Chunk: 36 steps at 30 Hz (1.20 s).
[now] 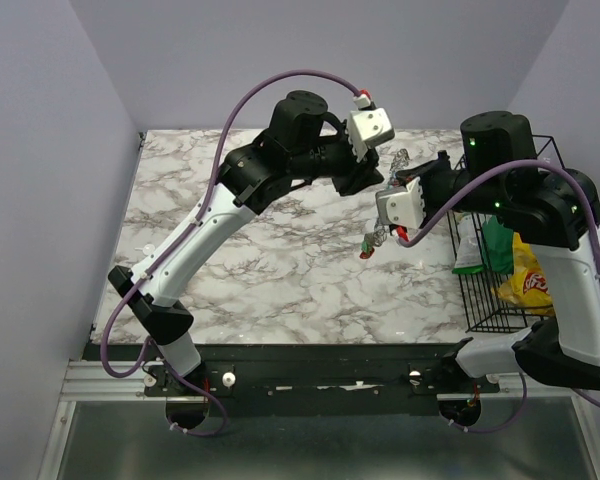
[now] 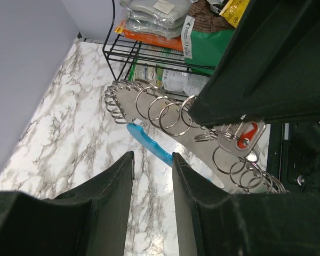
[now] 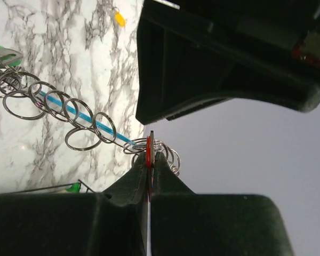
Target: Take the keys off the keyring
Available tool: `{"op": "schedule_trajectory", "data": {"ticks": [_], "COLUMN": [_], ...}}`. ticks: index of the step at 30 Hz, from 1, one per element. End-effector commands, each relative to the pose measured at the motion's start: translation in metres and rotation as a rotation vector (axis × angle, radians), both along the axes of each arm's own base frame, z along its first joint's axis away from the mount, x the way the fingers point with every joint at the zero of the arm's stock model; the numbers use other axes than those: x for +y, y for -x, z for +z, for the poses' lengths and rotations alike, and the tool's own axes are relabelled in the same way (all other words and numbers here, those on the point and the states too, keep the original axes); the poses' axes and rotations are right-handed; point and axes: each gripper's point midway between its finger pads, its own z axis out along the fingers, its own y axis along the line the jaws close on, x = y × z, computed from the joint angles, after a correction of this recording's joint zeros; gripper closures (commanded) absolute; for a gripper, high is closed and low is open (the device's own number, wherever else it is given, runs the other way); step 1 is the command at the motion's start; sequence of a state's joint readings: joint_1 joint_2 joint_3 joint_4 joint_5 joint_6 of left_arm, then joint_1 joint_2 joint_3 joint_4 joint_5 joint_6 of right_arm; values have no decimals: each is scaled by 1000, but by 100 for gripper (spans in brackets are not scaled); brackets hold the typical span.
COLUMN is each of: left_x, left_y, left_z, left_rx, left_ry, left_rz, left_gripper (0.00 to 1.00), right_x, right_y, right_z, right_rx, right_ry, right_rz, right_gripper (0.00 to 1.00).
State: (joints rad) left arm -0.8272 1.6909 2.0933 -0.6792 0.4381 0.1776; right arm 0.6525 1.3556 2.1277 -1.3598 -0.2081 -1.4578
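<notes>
Marbled tabletop (image 1: 280, 270), lilac walls (image 1: 40, 150) — left end effector (image 2: 152, 157) agape, right end effector (image 3: 149, 157) tight on red key (image 3: 148, 141)

The keyring (image 2: 149, 145), a blue loop carrying small silver rings (image 2: 170, 116), is hanging above the tabletop (image 3: 69, 32). A red key (image 3: 148, 154) is standing edge-on between closed jaws, a green key (image 3: 2, 55) is hanging at the far end, and a yellow key (image 3: 119, 18) is lying loose.

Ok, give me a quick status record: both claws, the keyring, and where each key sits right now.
left claw: open, nothing between its fingers, pointed at the keyring
right claw: shut on the red key
keyring: blue loop strung with many small metal rings, hanging from the red key
green key: at the loop's far end, among the rings
yellow key: lying alone on the marble table, apart from the keyring
</notes>
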Motion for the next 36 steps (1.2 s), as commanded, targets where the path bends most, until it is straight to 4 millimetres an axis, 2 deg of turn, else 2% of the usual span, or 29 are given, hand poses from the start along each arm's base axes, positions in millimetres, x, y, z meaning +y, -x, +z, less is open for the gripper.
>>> {"op": "schedule_trajectory", "data": {"ticks": [1, 3, 7, 8, 11, 14, 23, 31, 36], "left_x": [8, 9, 1, -2, -7, -8, -9, 17, 22], "left_y": [-3, -1, 23, 34, 44, 44, 38, 38, 37], "left_z": [12, 14, 15, 15, 17, 24, 25, 39, 45], "left_rx": [6, 14, 54, 77, 98, 84, 69, 31, 27], "left_ry": [43, 57, 83, 92, 116, 131, 134, 150, 169], "left_rz": [10, -19, -170, -239, -305, -312, -307, -342, -356], "left_gripper": [56, 54, 52, 51, 50, 48, 47, 47, 46], "right_x": [-13, -15, -13, -13, -12, -12, -7, -5, -3], "right_y": [23, 21, 25, 25, 27, 29, 44, 56, 63], "right_z": [-27, -29, -23, -20, -18, -18, -14, -9, -9], "right_rx": [73, 61, 56, 51, 51, 55, 94, 115, 139], "right_ry": [128, 148, 122, 114, 105, 98, 32, -20, -45], "right_rz": [80, 75, 85, 87, 91, 92, 127, 147, 166], "right_gripper": [99, 99, 99, 99, 99, 99, 99, 99, 99]}}
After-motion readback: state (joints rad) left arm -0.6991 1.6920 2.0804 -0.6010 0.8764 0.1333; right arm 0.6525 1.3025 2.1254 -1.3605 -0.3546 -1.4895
